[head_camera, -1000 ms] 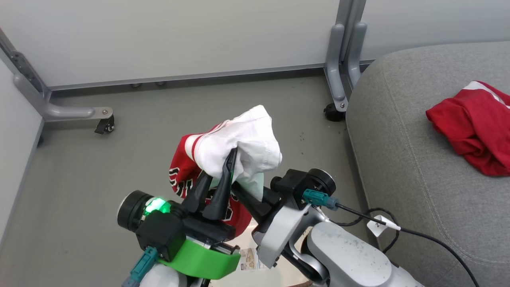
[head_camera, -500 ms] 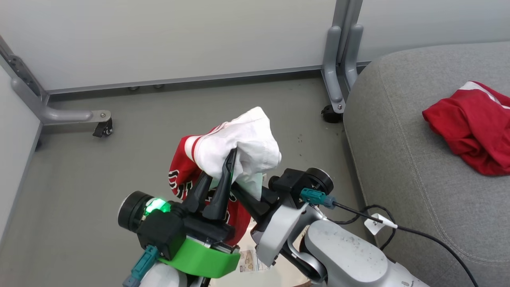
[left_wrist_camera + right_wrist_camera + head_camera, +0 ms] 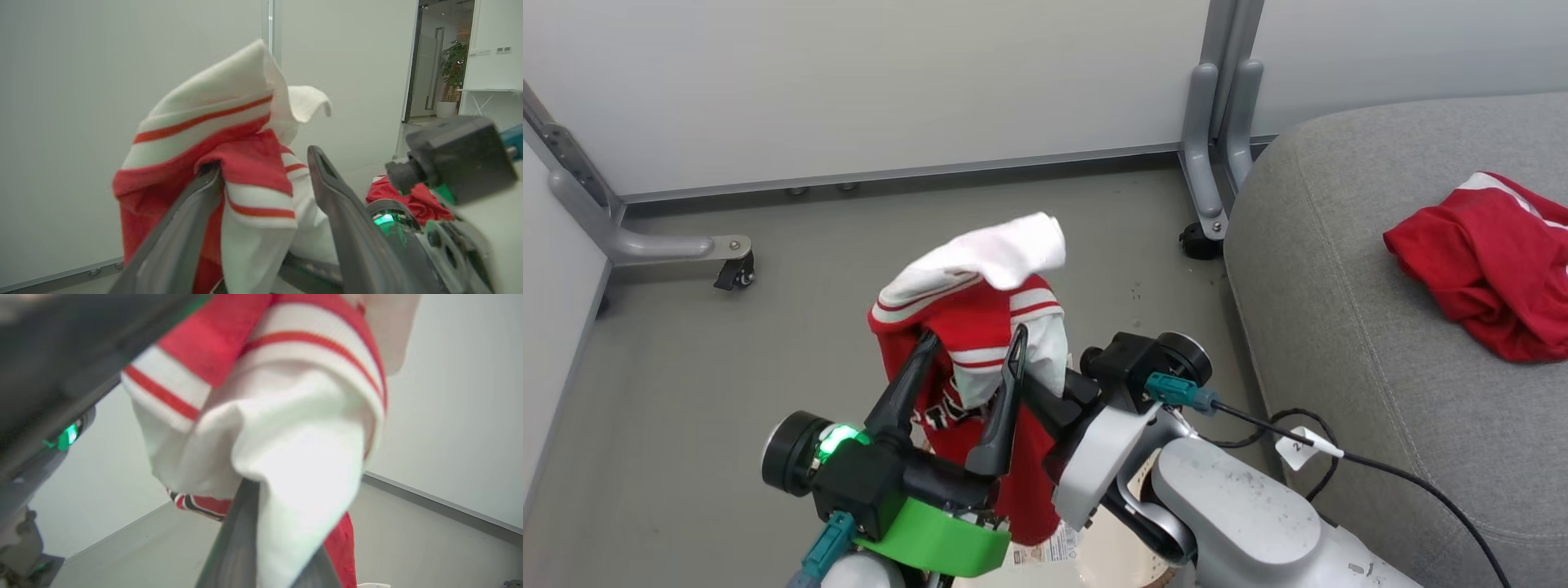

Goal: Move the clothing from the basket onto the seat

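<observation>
The red-and-white clothing piece (image 3: 968, 282), with striped cuffs, hangs in the air above the grey floor. My right gripper (image 3: 1033, 390) is shut on its white fabric (image 3: 302, 457). My left gripper (image 3: 972, 343) stands open around the same piece, and red cloth drapes over one finger (image 3: 196, 196). A red garment (image 3: 1486, 253) with white trim lies on the grey seat (image 3: 1339, 327) at the right. A cream corner of the basket (image 3: 1111, 563) with its paper label (image 3: 1037, 555) shows under my arms.
Grey partition walls stand behind, with metal legs on casters at the left (image 3: 735, 265) and by the seat's corner (image 3: 1205, 237). A black cable with a white tag (image 3: 1298, 445) runs from my right wrist across the seat's front edge.
My left gripper has opened and let go of the red-and-white piece. The cloth has loosened and unfolded, and now hangs lower from my right gripper. The camera shifted slightly.
</observation>
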Tool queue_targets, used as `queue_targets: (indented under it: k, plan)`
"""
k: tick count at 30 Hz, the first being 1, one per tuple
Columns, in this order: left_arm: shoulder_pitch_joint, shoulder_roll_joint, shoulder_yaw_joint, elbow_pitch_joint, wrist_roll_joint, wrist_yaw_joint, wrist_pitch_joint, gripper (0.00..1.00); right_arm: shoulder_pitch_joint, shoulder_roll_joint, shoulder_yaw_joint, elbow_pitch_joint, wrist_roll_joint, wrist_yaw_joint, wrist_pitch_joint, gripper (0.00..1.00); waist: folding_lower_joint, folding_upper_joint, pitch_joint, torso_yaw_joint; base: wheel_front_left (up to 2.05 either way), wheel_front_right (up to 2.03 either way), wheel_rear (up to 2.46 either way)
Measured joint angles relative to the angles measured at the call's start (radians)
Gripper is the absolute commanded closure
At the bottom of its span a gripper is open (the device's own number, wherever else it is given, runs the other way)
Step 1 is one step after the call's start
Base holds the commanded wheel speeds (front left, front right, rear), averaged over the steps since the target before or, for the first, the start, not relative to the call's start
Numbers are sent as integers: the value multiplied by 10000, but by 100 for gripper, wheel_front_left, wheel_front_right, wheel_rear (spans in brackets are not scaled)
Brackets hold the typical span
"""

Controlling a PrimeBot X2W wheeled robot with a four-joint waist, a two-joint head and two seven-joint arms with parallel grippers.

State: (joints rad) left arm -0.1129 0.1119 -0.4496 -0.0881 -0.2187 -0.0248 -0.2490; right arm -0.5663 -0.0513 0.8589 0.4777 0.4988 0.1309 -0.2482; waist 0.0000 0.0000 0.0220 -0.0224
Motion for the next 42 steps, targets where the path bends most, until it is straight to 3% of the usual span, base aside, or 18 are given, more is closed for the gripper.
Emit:
queue_targets:
  k: [12, 25, 34, 42]
  plan:
    - [1041, 614, -380, 314, -77, -33, 895, 0, -172, -157, -571, 190, -104, 0, -46, 100, 0, 0, -34, 196, 0, 0, 0]
    - [1175, 796, -575, 502, -144, -100, 1041, 0, -162, -171, -826, 385, -199, 0, -88, 100, 0, 0, 42, 152, 0, 0, 0]
    - [1148, 918, -679, 500, -144, -127, 1081, 0, -197, -207, -1118, 506, -278, 0, -102, 100, 0, 0, 219, -454, 0, 0, 0]
    - [809, 965, -1001, 502, -75, -337, 1191, 0, -359, -337, -1705, 522, -397, 0, -127, 100, 0, 0, 470, -1593, 0, 0, 0]
